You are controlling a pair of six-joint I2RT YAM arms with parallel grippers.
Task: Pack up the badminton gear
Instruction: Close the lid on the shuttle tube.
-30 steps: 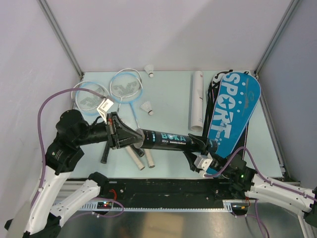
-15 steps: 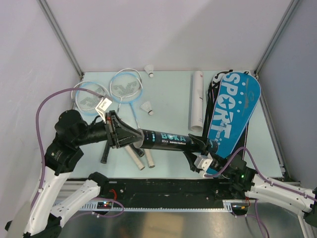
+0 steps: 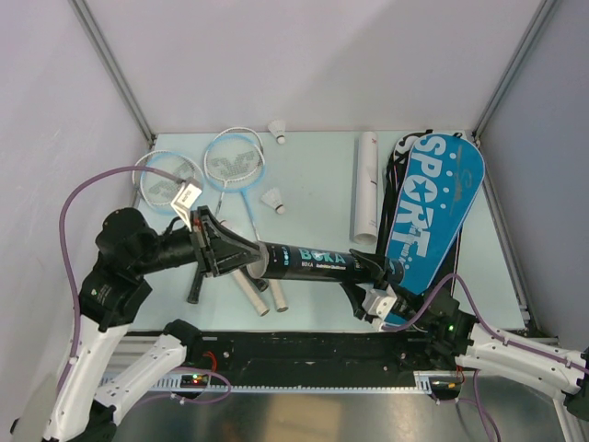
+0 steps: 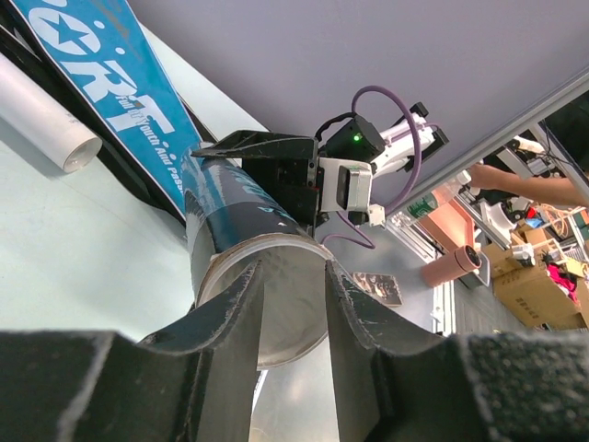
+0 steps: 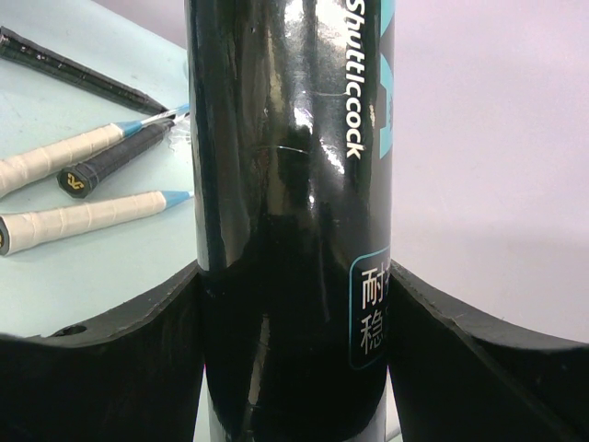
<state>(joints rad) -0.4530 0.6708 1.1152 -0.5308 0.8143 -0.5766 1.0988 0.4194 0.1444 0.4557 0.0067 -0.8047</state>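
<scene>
Around, lilac walls (image 3: 304, 64) enclose pale-green table (image 3: 317, 175); right gripper (image 3: 361, 276) clamps tube (image 3: 304, 258).

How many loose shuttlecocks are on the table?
2: one shuttlecock at the far edge, the other nearer, right of the racket heads. The tube may hide more.

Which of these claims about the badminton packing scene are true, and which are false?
1. The right gripper clamps the black shuttlecock tube. True.
2. Both shuttlecocks are inside the tube. False: two shuttlecocks lie on the table.
3. The blue racket cover lies on the table's right side. True.
4. The rackets are packed in the cover. False: the rackets lie uncovered at the table's left.
5. The white roll stands upright. False: the white roll lies flat beside the cover.
</scene>
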